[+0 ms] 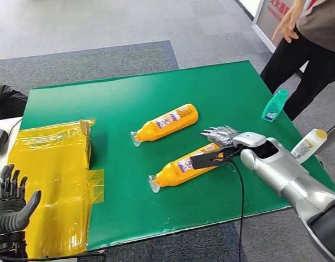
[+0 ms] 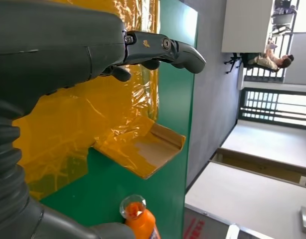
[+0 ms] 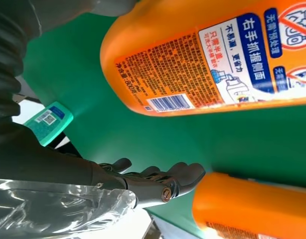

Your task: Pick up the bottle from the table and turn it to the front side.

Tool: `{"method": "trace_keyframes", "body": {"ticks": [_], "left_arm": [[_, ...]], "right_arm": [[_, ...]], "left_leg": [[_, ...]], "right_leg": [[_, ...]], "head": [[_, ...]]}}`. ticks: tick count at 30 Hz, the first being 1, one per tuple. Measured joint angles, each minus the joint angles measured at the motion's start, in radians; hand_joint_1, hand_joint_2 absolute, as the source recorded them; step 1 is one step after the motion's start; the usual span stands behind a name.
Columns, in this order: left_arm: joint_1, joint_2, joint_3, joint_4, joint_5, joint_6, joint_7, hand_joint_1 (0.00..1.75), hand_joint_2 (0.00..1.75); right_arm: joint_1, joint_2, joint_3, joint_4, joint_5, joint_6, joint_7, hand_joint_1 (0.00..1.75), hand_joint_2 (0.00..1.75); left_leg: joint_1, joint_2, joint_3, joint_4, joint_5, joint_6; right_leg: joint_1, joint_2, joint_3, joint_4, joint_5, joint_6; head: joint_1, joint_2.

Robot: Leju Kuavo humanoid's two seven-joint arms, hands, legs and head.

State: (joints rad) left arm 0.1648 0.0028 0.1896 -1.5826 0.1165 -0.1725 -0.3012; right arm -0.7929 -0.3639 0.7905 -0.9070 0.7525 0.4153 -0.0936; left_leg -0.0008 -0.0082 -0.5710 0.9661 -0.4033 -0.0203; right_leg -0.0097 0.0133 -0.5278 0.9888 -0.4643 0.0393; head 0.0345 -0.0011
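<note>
Carpet point(image 1: 96, 33), grey and laid in square tiles, runs under and beyond a flat green table point(image 1: 223, 93). At the far right edge of the table, beyond the right hand, stands a person in black trousers point(image 1: 310, 65). A flattened cardboard box wrapped in yellow film point(image 1: 54, 174) lies on the table's left end, just beside the left hand point(image 1: 11, 202), which hovers upright with its fingers spread and holds nothing.

Two orange plastic bottles with printed labels lie on their sides mid-table, necks pointing left. The nearer orange bottle point(image 1: 184, 165) lies directly under the right hand point(image 1: 219, 136), whose fingers reach over its base end, loosely spread; whether they touch it cannot be told, and nothing is gripped. The farther orange bottle point(image 1: 166, 123) lies just beyond that hand. A small teal bottle point(image 1: 275, 105) stands to the hand's right near the table edge, and a white bottle with a yellow cap point(image 1: 309, 144) stands beside the right forearm.
</note>
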Motion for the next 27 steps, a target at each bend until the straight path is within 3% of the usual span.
{"method": "trace_keyframes", "body": {"ticks": [12, 19, 27], "left_arm": [[-0.013, 0.013, -0.015, 0.031, 0.010, 0.008, -0.009, 0.00, 1.75], [-0.033, 0.019, -0.039, 0.056, 0.014, 0.019, -0.020, 0.00, 1.75], [-0.047, 0.021, -0.060, 0.072, 0.018, 0.023, -0.020, 0.00, 1.75]], "right_arm": [[-0.106, -0.028, 0.165, 0.018, -0.120, 0.092, 0.004, 0.00, 1.75], [-0.150, 0.017, 0.273, 0.060, -0.168, 0.096, 0.003, 0.00, 1.75], [-0.148, 0.079, 0.326, 0.103, -0.182, 0.063, 0.027, 0.00, 1.75]], "left_leg": [[0.000, 0.000, -0.001, 0.000, 0.000, 0.000], [0.000, 0.000, -0.001, 0.000, 0.000, 0.000], [0.000, 0.000, -0.001, 0.000, 0.000, 0.000]], "right_leg": [[0.000, 0.000, 0.000, 0.000, 0.000, 0.000], [0.000, 0.000, 0.000, 0.000, 0.000, 0.000], [0.000, 0.000, -0.001, 0.000, 0.000, 0.000]], "head": [[0.000, 0.000], [0.000, 0.000], [0.000, 0.000]]}}
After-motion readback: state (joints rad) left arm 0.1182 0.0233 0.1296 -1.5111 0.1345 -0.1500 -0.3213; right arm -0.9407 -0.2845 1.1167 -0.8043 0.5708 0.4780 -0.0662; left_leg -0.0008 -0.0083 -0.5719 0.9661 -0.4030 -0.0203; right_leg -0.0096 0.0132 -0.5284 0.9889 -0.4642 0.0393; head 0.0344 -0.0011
